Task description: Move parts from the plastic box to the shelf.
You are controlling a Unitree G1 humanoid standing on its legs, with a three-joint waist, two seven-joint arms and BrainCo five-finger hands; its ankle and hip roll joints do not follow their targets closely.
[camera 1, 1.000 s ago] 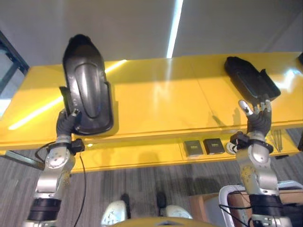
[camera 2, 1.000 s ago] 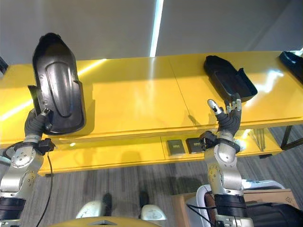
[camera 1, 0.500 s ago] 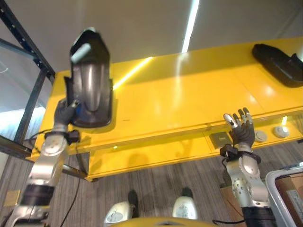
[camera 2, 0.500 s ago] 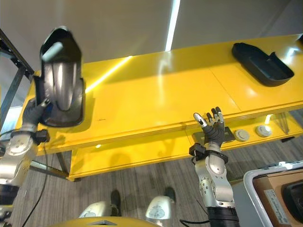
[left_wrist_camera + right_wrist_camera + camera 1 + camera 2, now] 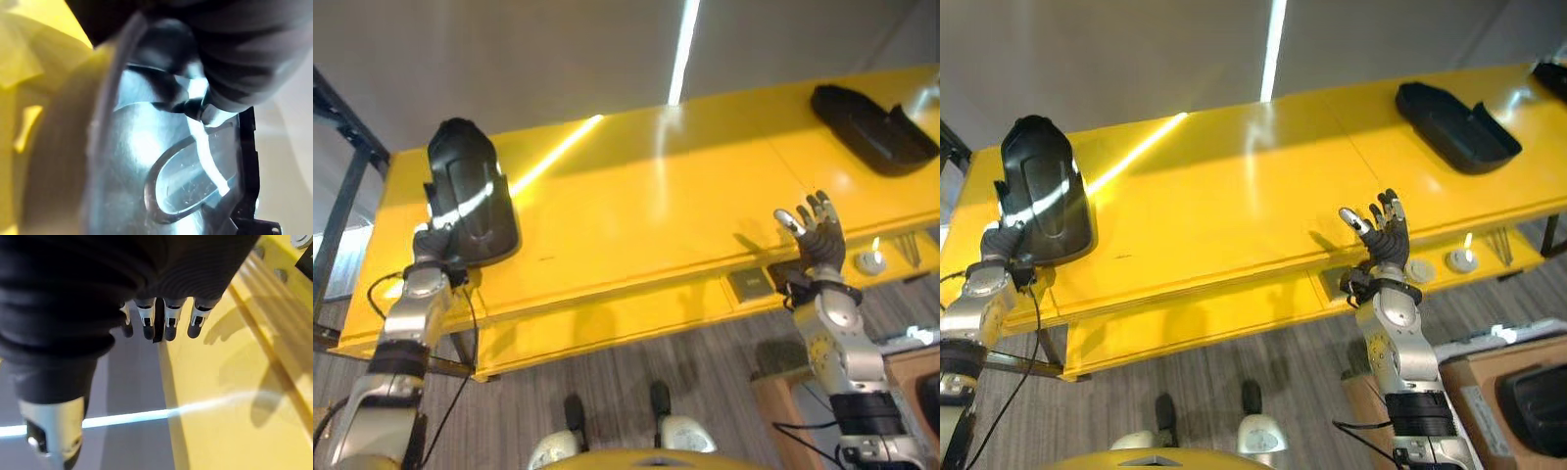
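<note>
Head stereo pair sharing the yellow shelf [image 5: 656, 215], wrist cameras very close

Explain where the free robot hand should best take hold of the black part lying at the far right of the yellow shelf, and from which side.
Probably at the black part's raised near-end rim, which ends in an upright tab. The part lies flat and angled on the yellow shelf, hollow side up, so its thin wall offers a pinch. The open right robot hand is beside the front edge; coming from there, fingers over the rim, seems easiest.
</note>
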